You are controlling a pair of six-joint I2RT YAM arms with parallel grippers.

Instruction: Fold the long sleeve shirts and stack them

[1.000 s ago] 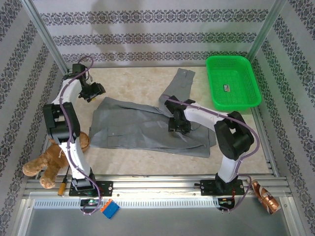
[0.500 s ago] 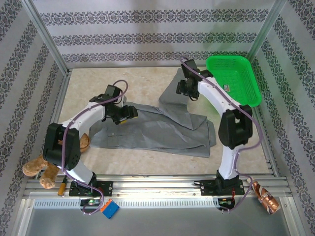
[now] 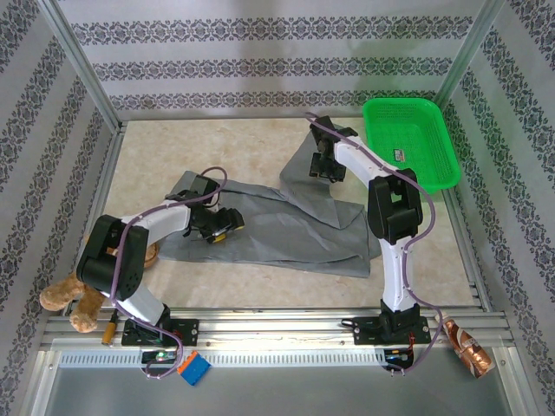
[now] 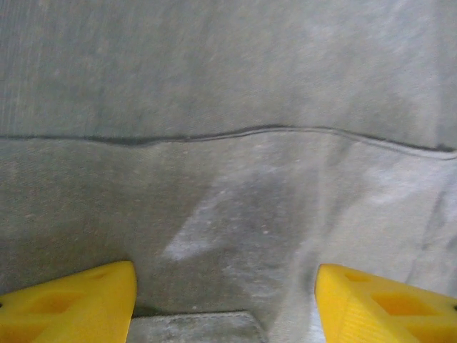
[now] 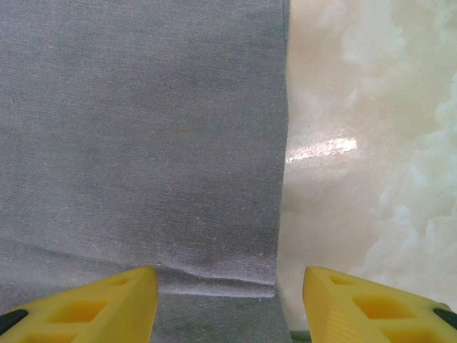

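Left gripper (image 3: 222,227) and right gripper (image 3: 323,165) hover released over the shirt (image 3: 277,232). We should pinch its sleeve (image 5: 143,143) squarely at the edge.

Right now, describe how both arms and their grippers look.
Left arm and right arm: white tubular links, bulky black joints, and a thin purple cable looping along each. Left gripper and right gripper: bright yellow wedge-shaped fingertips with moulded recessed pockets.

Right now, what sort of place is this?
Probably a robot test cell, not a home: metal frame posts, patterned wall panels boxing in a table, and two robot arms bolted at its edge.
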